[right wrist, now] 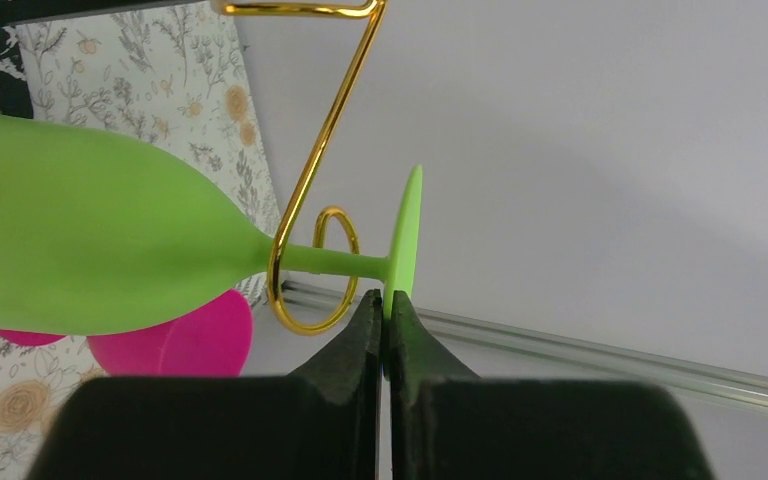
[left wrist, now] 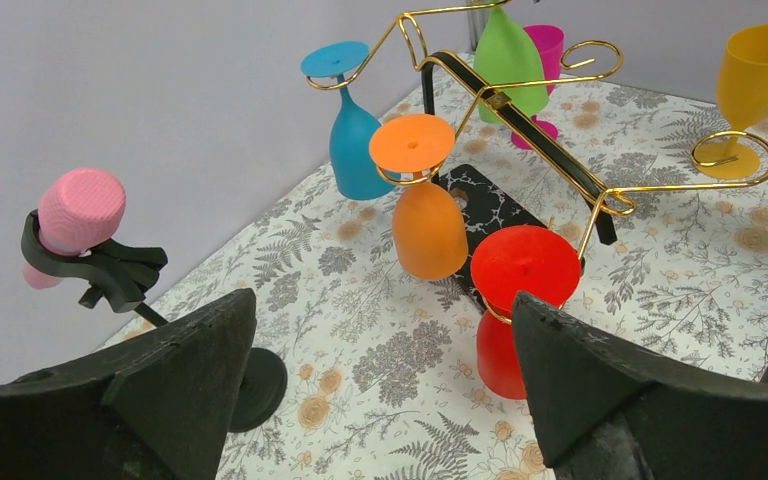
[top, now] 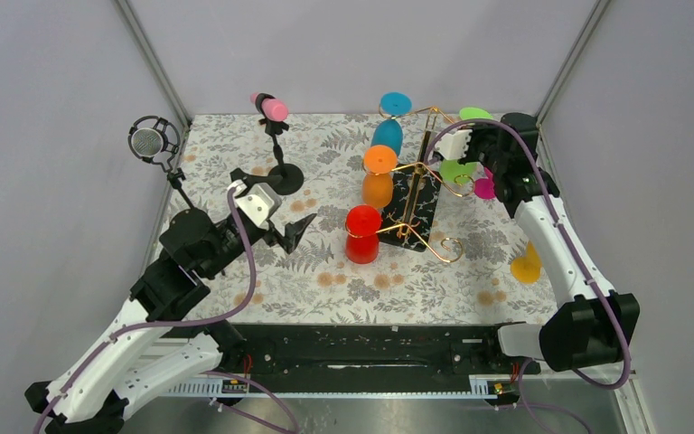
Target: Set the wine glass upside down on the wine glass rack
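At the rack's [top: 413, 206] far arm, the right tool [right wrist: 384, 310] pinches the foot rim of the green glass [right wrist: 90, 240], whose stem sits in a gold loop. The left tool [left wrist: 382, 300] is spread and idle. If released before the foot rests on the wire, the glass could slip out and strike the pink glass [right wrist: 175, 340] beside it.

No readable text, no labels, no brand marks, no numbers on anything in view
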### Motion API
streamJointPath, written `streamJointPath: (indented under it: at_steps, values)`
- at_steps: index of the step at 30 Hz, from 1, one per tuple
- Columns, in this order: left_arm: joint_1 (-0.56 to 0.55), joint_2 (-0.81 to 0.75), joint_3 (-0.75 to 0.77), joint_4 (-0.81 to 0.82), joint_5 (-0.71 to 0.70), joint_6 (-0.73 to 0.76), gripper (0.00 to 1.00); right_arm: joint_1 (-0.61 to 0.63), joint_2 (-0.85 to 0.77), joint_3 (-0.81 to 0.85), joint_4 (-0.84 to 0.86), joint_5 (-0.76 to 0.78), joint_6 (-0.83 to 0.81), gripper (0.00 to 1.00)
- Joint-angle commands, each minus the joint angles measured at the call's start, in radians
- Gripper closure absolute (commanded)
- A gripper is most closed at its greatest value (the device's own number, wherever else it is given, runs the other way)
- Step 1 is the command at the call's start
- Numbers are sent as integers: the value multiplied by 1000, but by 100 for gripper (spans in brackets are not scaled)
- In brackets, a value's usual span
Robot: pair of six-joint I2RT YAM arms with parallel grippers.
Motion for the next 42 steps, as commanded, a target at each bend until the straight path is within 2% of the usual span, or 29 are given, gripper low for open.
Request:
streamJointPath:
  at_steps: [1, 7, 19, 29, 34, 42]
  values:
    - [-4, 10, 6, 48, 31, 8, 1, -19, -32, 41, -33, 15, 17, 100]
    - [-4, 28, 11, 57, 45, 10, 1, -37, -31, 52, -48, 15, 13, 100]
    - [-3, 59, 40, 24, 76, 25, 1, -63, 70, 186, -84, 49, 15, 100]
    - [-3, 57, 31, 24, 75, 17, 1, -66, 118, 208, -90, -36, 22, 93]
    - [-3, 46, 18, 23, 64, 18, 1, -66, 116, 191, -95, -76, 46, 84]
    - [-4, 41, 14, 21, 63, 16, 1, -64, 118, 170, -106, -127, 48, 80]
